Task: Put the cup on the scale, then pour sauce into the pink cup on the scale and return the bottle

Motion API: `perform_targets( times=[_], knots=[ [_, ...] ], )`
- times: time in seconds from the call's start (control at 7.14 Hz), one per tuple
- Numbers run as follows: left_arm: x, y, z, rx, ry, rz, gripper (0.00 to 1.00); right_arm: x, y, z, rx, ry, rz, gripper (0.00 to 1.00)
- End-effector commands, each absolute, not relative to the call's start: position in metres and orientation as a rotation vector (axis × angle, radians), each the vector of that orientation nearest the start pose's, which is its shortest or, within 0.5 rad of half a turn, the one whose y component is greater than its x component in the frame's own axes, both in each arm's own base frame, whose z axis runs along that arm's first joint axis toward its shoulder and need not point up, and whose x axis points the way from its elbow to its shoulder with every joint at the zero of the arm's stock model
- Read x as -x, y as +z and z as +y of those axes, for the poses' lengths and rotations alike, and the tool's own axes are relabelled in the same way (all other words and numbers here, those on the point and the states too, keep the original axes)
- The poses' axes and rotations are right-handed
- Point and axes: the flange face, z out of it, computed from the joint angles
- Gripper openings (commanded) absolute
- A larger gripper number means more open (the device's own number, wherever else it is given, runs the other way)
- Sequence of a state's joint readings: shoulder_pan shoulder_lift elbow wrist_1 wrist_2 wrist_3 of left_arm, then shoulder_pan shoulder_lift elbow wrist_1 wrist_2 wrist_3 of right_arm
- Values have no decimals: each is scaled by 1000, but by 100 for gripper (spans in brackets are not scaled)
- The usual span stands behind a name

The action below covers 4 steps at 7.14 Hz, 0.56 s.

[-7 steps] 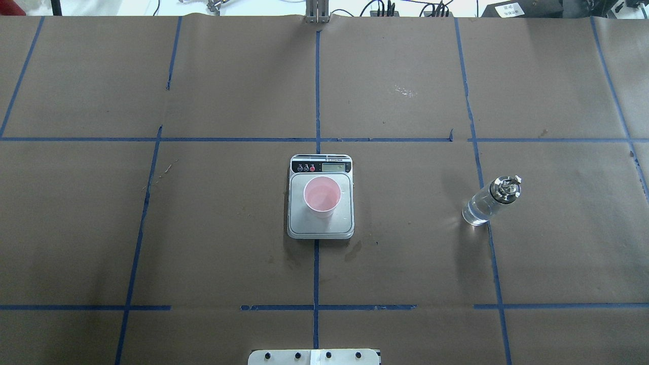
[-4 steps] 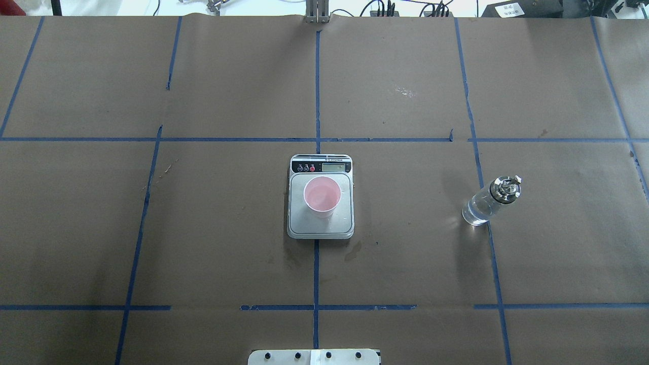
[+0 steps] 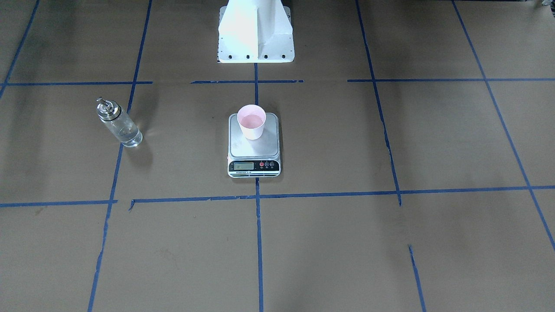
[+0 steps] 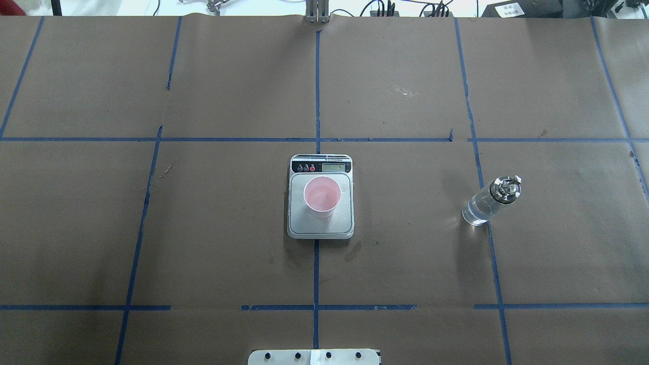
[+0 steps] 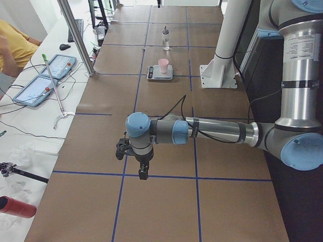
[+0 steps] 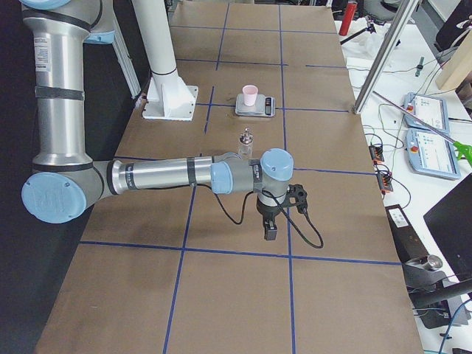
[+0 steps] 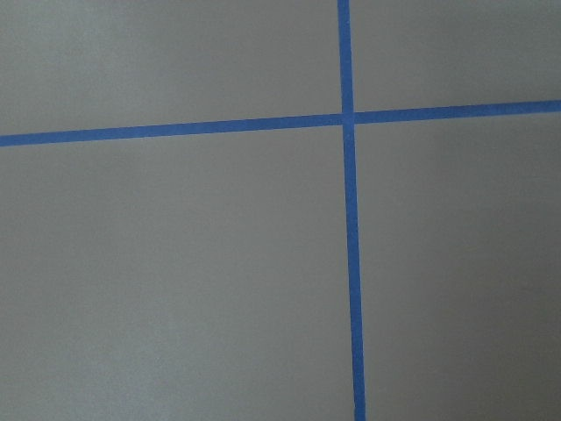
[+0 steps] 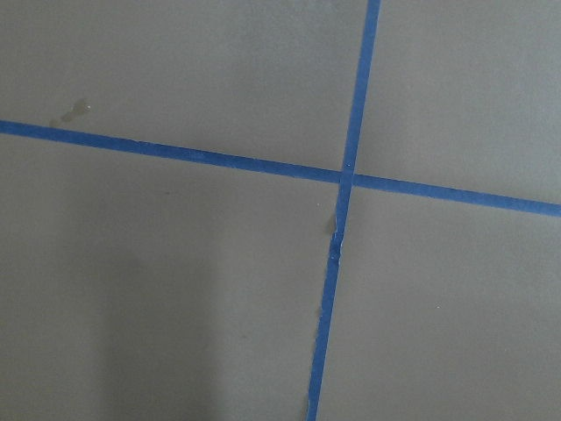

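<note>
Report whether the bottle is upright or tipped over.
Upright. The bottle stands on its base on the table, metal spout on top; both side views show it vertical.

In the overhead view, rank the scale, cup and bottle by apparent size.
1. scale, clearly largest.
2. bottle and cup: too close to rank; the bottle looks longer, the cup wider.
</note>
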State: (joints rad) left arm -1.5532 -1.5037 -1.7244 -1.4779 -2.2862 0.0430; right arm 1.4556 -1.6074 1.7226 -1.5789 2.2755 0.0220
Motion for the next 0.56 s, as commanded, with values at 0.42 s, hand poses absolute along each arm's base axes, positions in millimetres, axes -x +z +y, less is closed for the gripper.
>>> perform_targets(
  times=[0.42],
  knots=[
    [59,629,-465,-4,57,715,100,-14,619,-477,-35,-119,-711,100]
  ],
)
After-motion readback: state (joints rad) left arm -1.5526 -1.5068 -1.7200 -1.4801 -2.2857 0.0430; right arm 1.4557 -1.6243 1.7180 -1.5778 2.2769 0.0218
